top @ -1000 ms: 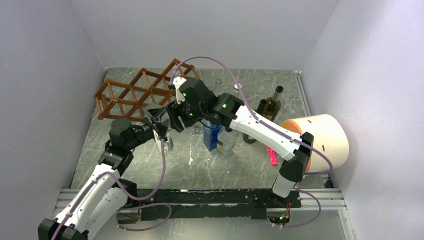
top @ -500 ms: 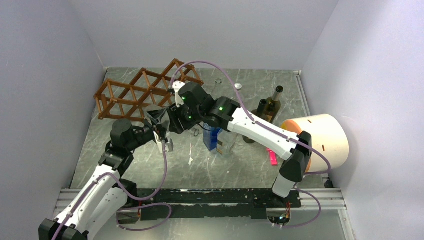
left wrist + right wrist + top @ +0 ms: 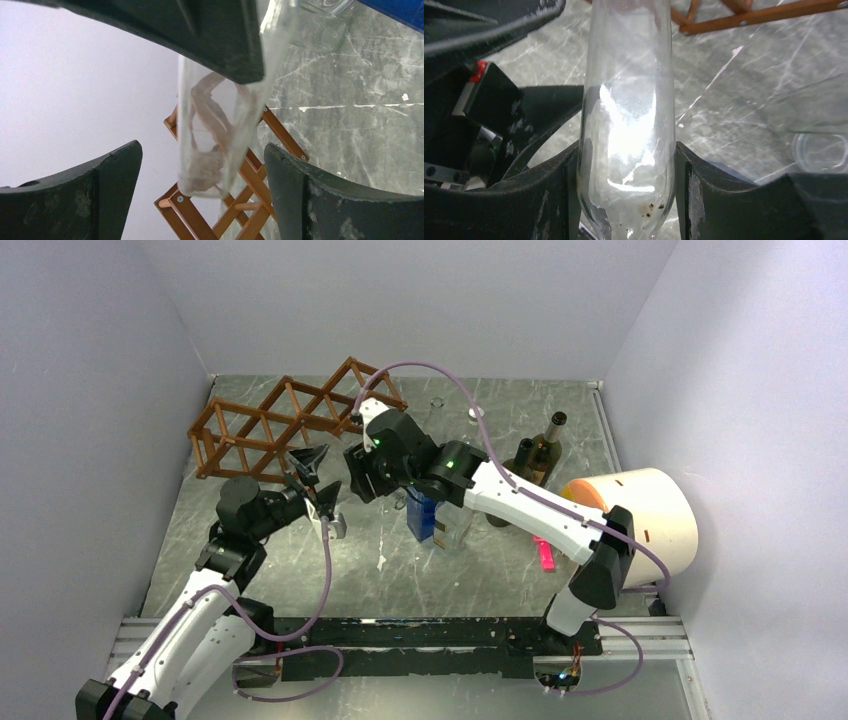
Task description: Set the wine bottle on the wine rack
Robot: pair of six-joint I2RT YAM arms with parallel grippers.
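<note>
The wine bottle (image 3: 629, 125) is clear glass, and my right gripper (image 3: 626, 200) is shut on its body, one finger pressed to each side. In the left wrist view the bottle (image 3: 220, 130) hangs tilted between my left gripper's (image 3: 202, 200) wide-open fingers without touching either, one right finger (image 3: 200, 35) above it. The reddish-brown wine rack (image 3: 270, 425) stands at the back left, just beyond both grippers; its bars (image 3: 250, 200) show behind the bottle's end. From above, my left gripper (image 3: 318, 485) sits just left of my right gripper (image 3: 358, 472).
A blue box (image 3: 425, 515) and a clear glass (image 3: 458, 525) stand right of the grippers. Two dark bottles (image 3: 545, 450) stand at the back right beside a beige cylinder (image 3: 640, 520). A pink item (image 3: 545, 552) lies under the right arm. Walls close in on both sides.
My left gripper has gone from partly open to wide open, letting go of the bottle. My right gripper closed on the bottle and now carries it alone, shifted slightly right.
</note>
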